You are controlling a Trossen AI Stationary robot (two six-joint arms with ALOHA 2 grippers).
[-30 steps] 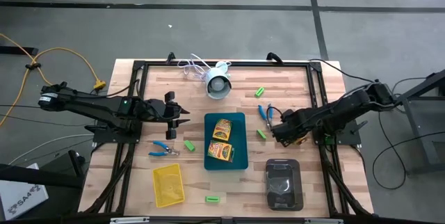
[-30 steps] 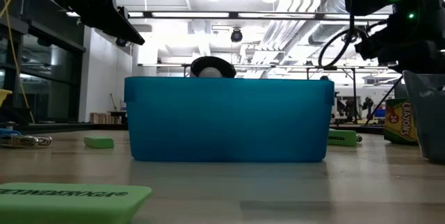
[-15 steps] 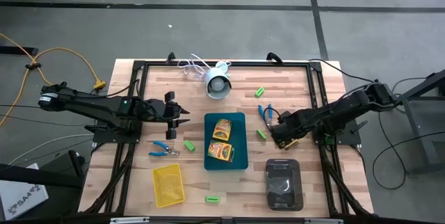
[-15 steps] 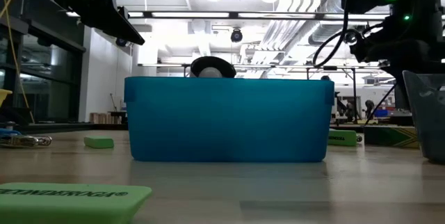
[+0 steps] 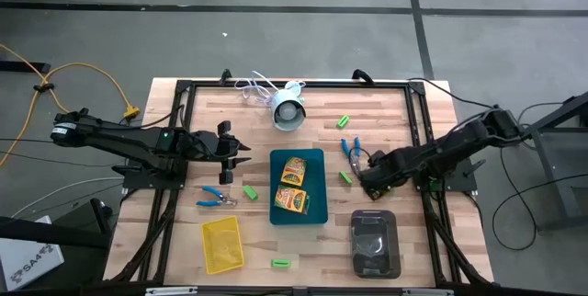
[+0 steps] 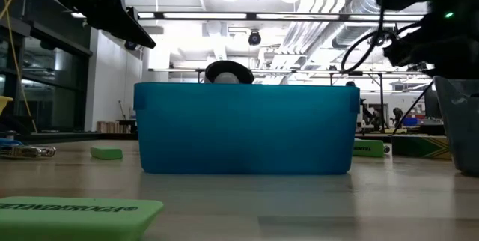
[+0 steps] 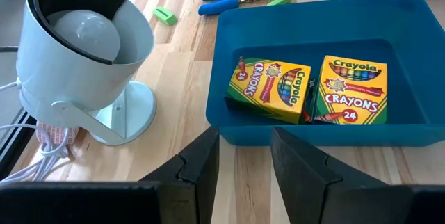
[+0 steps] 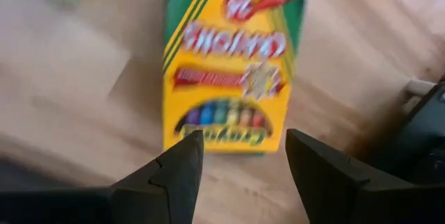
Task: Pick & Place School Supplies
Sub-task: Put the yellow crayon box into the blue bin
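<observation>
A third yellow and green crayon box [image 8: 226, 64] lies flat on the wood right of the teal tray [image 5: 315, 211], and shows low in the low view [image 6: 419, 145]. My right gripper [image 8: 242, 140] hangs open just above its near end, pointing down, touching nothing. Two more crayon boxes [image 7: 271, 90] [image 7: 351, 90] lie in the teal tray. My left gripper [image 7: 243, 147] waits open above the table, left of the tray. Green blocks [image 5: 250, 191] [image 5: 345, 176] [image 5: 344, 121] [image 5: 281, 263] and two blue-handled tools [image 5: 216, 197] [image 5: 349, 147] lie on the wood.
A white lamp [image 5: 289, 112] with a cable stands at the far middle. A yellow tray [image 5: 222, 244] sits near left, and a dark grey tray [image 5: 374, 241] near right, close under my right arm. Black frame rails [image 5: 175, 149] run along the table's sides.
The crayon box at the right stood on end in the low view and now lies flat on the table. My right gripper has stayed over it, open, with only a slight tip of the wrist.
</observation>
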